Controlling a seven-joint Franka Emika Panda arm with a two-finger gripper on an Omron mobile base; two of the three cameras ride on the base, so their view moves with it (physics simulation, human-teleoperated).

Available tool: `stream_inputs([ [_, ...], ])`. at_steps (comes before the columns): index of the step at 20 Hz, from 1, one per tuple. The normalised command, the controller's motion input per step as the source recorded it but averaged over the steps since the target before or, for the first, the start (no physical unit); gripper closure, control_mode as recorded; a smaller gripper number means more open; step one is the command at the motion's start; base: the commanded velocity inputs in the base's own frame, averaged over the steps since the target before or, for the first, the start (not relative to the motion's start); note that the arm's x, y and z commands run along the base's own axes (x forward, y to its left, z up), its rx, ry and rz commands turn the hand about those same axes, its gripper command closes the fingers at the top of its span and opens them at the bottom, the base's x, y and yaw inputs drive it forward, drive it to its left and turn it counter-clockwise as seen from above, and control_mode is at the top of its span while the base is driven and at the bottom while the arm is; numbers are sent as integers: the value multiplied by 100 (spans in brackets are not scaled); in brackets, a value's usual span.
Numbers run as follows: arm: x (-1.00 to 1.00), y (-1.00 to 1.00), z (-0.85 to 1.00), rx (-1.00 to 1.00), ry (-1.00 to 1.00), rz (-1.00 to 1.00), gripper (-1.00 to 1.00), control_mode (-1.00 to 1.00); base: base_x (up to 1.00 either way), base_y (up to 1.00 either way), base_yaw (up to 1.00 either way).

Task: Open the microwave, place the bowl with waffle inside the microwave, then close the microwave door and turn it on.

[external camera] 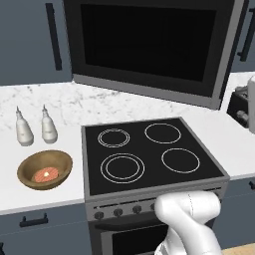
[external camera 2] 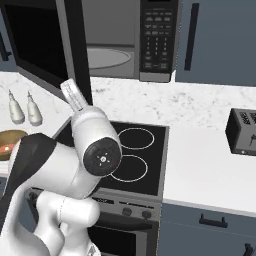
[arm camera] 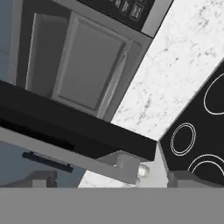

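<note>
Swinging my spread, empty tool toward the bowl [external camera: 45, 170] near the worktop's [external camera: 40, 194] front edge, I might clip the open microwave door [external camera: 149, 45] overhead.

Cavity mouth: the microwave [external camera 2: 125, 40] stands open, its grey inside with the glass plate unblocked from the front.
Swung door: the microwave door [external camera: 149, 47] hangs out over the cooktop [external camera: 149, 154], barring the way at 12 o'clock.
Bowl side: the bowl [external camera: 45, 169] sits at 9 o'clock of the cooktop, open above; two bottles [external camera: 35, 127] stand just behind.
Right counter: toaster [external camera 2: 242, 132] at 3 o'clock.
</note>
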Motion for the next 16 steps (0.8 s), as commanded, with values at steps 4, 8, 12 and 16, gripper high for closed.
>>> stream_inputs([
  [4,11,-67,8,20,-2,2,-100,-100,0,0,0],
  [8,96,-50,2,19,9,1,-100,-100,0,0,0],
  [12,82,32,-6,6,10,24,-100,-100,0,0,0],
  [16,7,93,0,-3,-1,51,-100,-100,0,0,0],
])
